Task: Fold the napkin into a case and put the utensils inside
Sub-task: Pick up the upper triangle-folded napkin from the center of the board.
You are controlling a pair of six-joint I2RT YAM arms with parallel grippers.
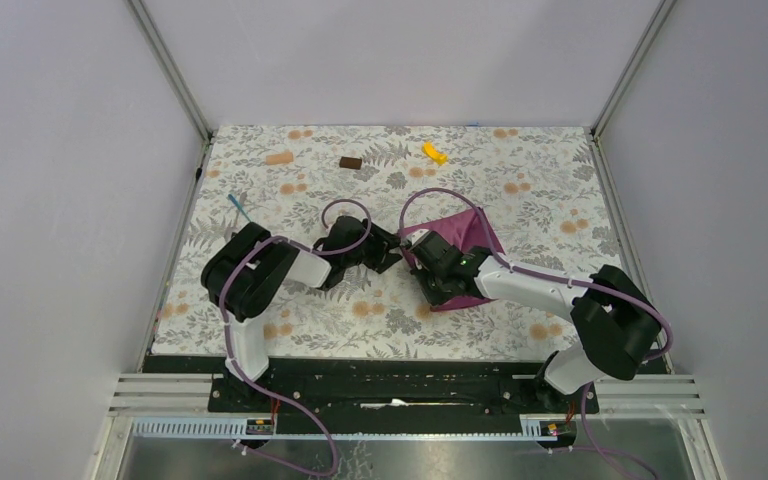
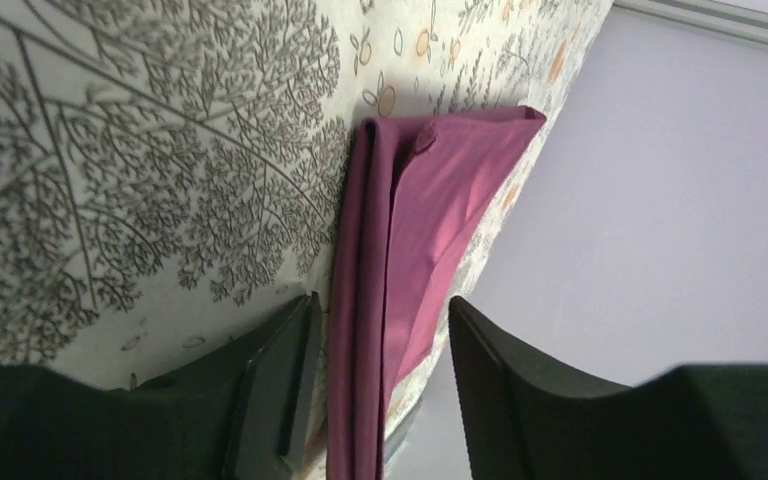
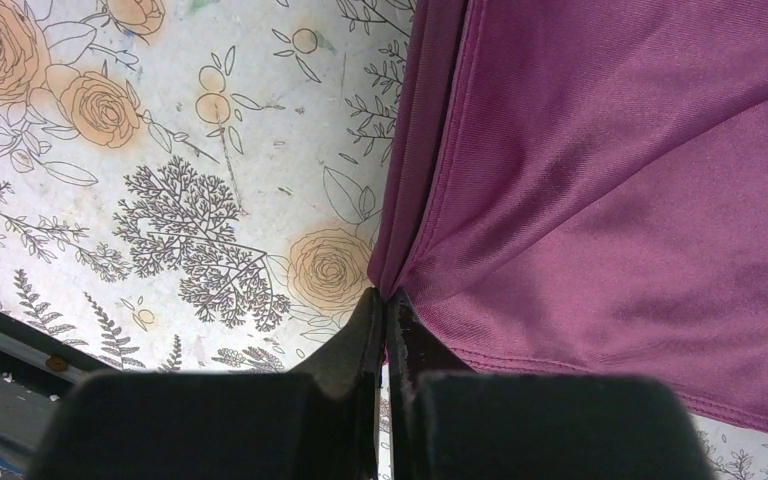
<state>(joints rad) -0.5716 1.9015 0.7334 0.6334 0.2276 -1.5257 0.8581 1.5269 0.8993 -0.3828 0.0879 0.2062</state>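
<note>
The plum napkin (image 1: 472,240) lies partly folded on the floral covering, right of centre. My left gripper (image 1: 397,252) is open at the napkin's left side. In the left wrist view its jaws (image 2: 382,303) straddle the napkin's (image 2: 440,190) doubled edge, and the right finger (image 2: 490,380) stands apart from the cloth. My right gripper (image 1: 428,280) is shut on the napkin. The right wrist view shows cloth (image 3: 610,180) bunched into a pinch at its fingertips (image 3: 387,298). One slim bluish utensil (image 1: 240,208) lies far left, apart from both arms.
A small brown block (image 1: 350,162), a yellow piece (image 1: 434,152) and a peach piece (image 1: 279,158) lie along the far edge of the floral covering (image 1: 520,320). Pale walls stand on three sides. Both arms meet mid-table, with their cables looping above them.
</note>
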